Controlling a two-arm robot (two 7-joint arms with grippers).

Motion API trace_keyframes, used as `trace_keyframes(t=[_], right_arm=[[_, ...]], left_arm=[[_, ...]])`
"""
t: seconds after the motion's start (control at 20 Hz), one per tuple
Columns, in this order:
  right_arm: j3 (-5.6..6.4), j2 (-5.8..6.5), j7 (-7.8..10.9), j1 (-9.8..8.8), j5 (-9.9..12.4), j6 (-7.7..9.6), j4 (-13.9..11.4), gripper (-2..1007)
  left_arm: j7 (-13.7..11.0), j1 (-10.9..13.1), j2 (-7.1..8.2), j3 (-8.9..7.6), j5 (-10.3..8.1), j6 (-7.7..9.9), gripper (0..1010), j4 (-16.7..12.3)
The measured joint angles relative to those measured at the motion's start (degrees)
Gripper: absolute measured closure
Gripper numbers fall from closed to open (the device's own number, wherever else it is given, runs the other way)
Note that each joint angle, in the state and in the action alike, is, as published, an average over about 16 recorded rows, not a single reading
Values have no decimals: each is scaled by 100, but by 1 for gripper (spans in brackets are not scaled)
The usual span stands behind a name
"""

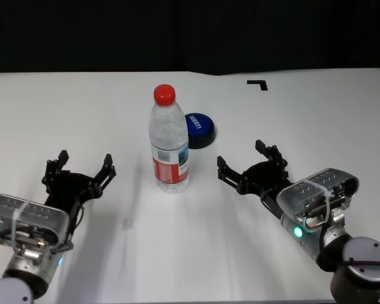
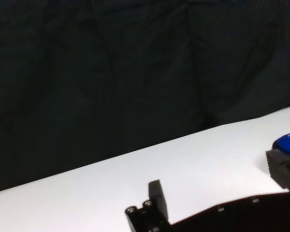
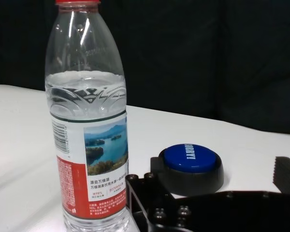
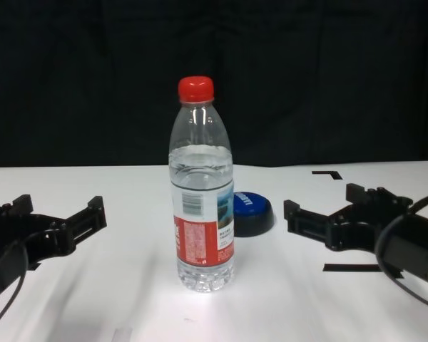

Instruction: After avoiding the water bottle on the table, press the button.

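we are seeing the bottle [image 1: 169, 140] standing mid-frame on the worktop [image 1: 82, 107], the button [image 1: 199, 129] just behind it; our right tool [image 1: 246, 161] and left tool [image 1: 80, 166] are gaping open, empty.

White table [image 2: 111, 183], blue button [image 2: 287, 143] behind one fingertip [image 2: 157, 194] of the spread left end effector [image 2: 217, 186].

One water bottle [image 1: 169, 143] stands at the centre of the white surface [image 1: 82, 114], with one blue button [image 1: 199, 129] just beyond it to the right. Two grippers share the scene: the left gripper [image 1: 80, 170] at near left, the right gripper [image 1: 247, 159] at near right. Two black tape marks [image 4: 327, 173] lie at right.
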Motion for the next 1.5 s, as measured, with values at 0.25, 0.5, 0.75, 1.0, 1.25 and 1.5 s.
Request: trace_keyframes(t=[0.25, 0.5, 0.75, 1.0, 1.25, 1.5], right_arm=[[1, -2, 1, 3, 4, -3, 3, 2], [2, -3, 1, 5, 6, -5, 5, 2], [2, -3, 1, 6, 7, -5, 6, 2], [2, -3, 1, 6, 7, -5, 6, 2], [2, -3, 1, 6, 7, -5, 6, 2], [2, -3, 1, 6, 7, -4, 6, 2]], left_arm=[[0, 0, 0, 0, 0, 0, 7, 0], [0, 0, 0, 0, 0, 0, 7, 0], [0, 0, 0, 0, 0, 0, 7, 0], [0, 0, 0, 0, 0, 0, 7, 0], [0, 0, 0, 0, 0, 0, 7, 0], [0, 0, 0, 0, 0, 0, 7, 0]])
